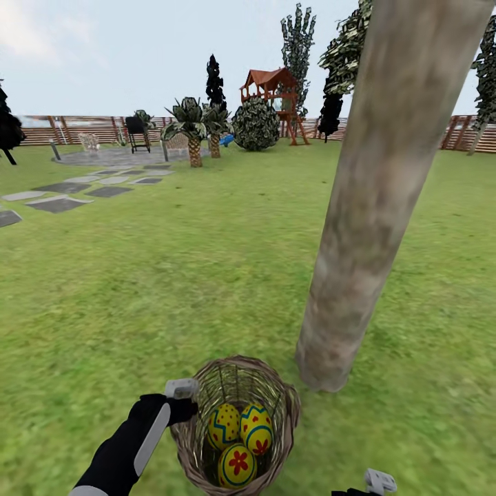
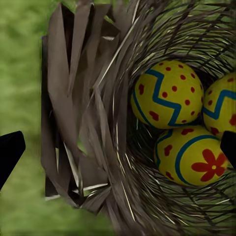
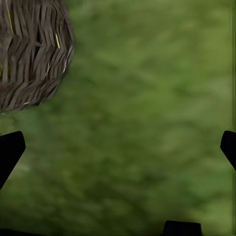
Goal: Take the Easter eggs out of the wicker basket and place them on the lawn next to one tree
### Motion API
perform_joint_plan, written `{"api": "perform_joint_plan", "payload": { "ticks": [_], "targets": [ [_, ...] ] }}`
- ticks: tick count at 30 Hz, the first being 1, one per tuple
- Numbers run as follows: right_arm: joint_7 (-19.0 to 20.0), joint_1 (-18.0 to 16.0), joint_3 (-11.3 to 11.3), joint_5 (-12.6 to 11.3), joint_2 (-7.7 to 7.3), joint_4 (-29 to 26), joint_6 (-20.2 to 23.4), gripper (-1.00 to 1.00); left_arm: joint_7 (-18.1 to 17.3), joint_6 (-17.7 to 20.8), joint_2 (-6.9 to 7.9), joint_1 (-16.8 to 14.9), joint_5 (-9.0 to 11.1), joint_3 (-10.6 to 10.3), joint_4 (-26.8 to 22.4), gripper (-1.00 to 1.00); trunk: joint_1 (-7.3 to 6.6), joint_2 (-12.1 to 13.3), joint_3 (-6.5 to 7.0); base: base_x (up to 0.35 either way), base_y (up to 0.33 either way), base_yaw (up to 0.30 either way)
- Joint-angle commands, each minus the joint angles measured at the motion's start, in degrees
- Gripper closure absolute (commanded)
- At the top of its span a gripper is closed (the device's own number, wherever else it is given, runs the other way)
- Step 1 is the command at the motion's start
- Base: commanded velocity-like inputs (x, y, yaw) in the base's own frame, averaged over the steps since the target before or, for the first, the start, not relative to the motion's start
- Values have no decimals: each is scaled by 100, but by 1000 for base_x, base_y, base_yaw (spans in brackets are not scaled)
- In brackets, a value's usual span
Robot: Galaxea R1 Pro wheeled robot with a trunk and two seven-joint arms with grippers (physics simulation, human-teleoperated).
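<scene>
The wicker basket (image 1: 184, 441) stands on the lawn (image 1: 151, 289) just left of the foot of a thick pale tree (image 1: 372, 207). Three yellow Easter eggs lie inside it: a zigzag one (image 1: 224, 425), one with hearts (image 1: 256, 427) and one with a red flower (image 1: 237, 465). My left gripper (image 1: 182, 399) hangs open over the basket's left rim; in the left wrist view the gripper (image 2: 118, 150) straddles the woven wall (image 2: 83, 123), with the dotted egg (image 2: 167, 93) and the flower egg (image 2: 194, 157) beside it. My right gripper (image 1: 377, 482) is open over grass right of the basket (image 3: 29, 54).
Grey stepping stones (image 1: 62, 196) run off to the far left toward a paved circle. Short palms (image 1: 193, 134), a round bush (image 1: 256, 124), a wooden play tower (image 1: 275, 96) and a fence (image 1: 83, 129) line the back. Open grass lies all around the trunk.
</scene>
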Motion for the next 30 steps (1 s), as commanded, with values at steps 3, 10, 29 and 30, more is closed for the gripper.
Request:
{"api": "perform_joint_plan", "payload": {
  "ticks": [3,10,29,30],
  "targets": [
    [50,-1,-47,30,-9,-55,49,-100,53,45,6,-2,61,-1,-21,-100,-67,120,49,0,0,0],
    [131,-1,-64,6,-198,-97,96,-100,53,687,11,33,61,-11,-592,-100,-221,400,175,0,0,0],
    [1488,-9,-119,-53,-770,-3239,2717,-100,41,1248,-25,-106,919,1052,-1196,-100,-639,1162,516,0,0,0],
    [1514,-9,-143,-55,-774,-3392,2808,-100,42,1249,-8,-126,1031,1053,-1203,-100,-660,1203,534,0,0,0]
  ]
}}
